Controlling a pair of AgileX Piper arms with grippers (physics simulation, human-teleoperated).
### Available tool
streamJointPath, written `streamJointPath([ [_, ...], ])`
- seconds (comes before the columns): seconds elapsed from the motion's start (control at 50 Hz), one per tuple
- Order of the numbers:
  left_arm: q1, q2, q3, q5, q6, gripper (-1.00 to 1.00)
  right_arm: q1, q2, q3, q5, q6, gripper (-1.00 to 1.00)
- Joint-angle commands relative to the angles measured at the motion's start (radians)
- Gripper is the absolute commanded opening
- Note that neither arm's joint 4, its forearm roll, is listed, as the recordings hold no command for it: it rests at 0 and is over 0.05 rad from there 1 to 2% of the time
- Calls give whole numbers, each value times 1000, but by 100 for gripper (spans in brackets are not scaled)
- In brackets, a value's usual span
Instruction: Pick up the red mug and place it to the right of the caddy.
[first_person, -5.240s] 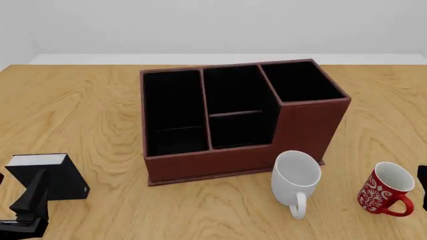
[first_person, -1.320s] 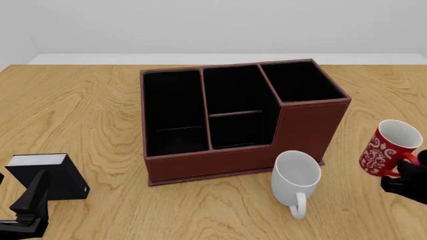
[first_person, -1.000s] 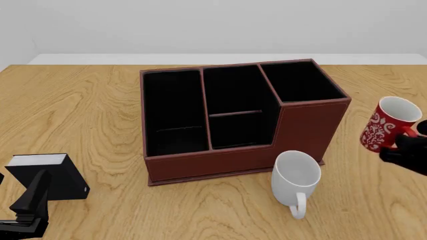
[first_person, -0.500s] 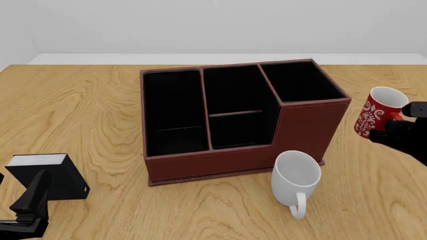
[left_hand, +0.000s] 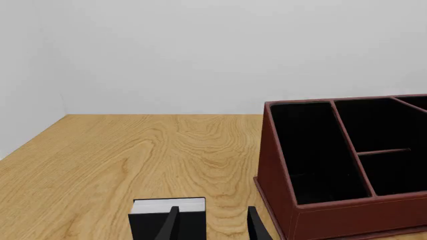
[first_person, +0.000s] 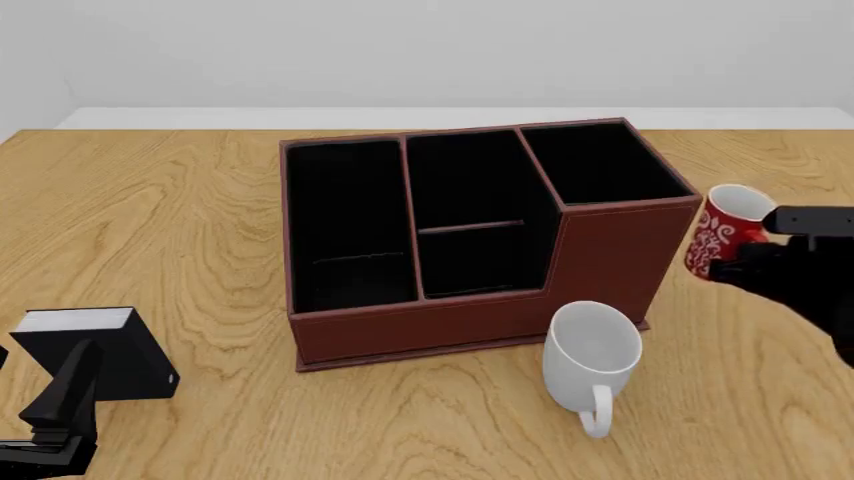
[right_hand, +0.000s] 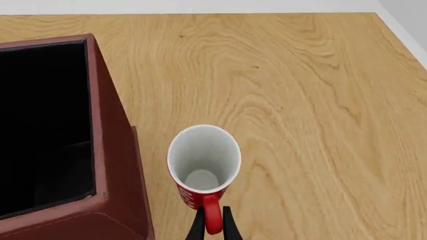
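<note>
A light wooden table (first_person: 160, 200) carries a large dark reddish-brown box caddy (first_person: 467, 240) with black-lined compartments; its right end stands taller than the rest. In the front view, the right gripper (first_person: 754, 262), black and coming in from the right edge, holds the small red mug with a white swirly pattern (first_person: 718, 232) just beside the caddy's tall right wall, near that wall's top edge. Whether the mug is above the table or resting on it cannot be told for sure.

In the right wrist view, the 2 thin black fingers (right_hand: 195, 229) are closed on the mug's red handle (right_hand: 211, 218). The mug (right_hand: 203, 162) is upright, its white inside open to the camera, with the caddy's wall (right_hand: 120, 150) close alongside but apart from it.

A larger plain white mug (first_person: 591, 362) stands in front of the caddy's right end, handle toward the camera.

The left gripper (left_hand: 212, 225) sits low at the near left of the table, its 2 fingers (left_hand: 169, 227) parted with nothing between them. A small black box with a white top (left_hand: 168, 216) lies just past them.
</note>
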Motion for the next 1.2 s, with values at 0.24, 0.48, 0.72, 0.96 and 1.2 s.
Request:
streamJointPath([
  [0.24,0,0,0,0,0,100,-7,119,-27,-67,5,-100],
  [0.48,0,0,0,0,0,100,-7,165,-27,-94,2,-100],
  [0.72,0,0,0,0,0,100,2,201,-30,-111,5,-100],
  [0.96,0,0,0,0,0,100,12,234,-19,-139,13,-100],
  [1.2,0,0,0,0,0,100,6,263,-8,-165,15,-100],
])
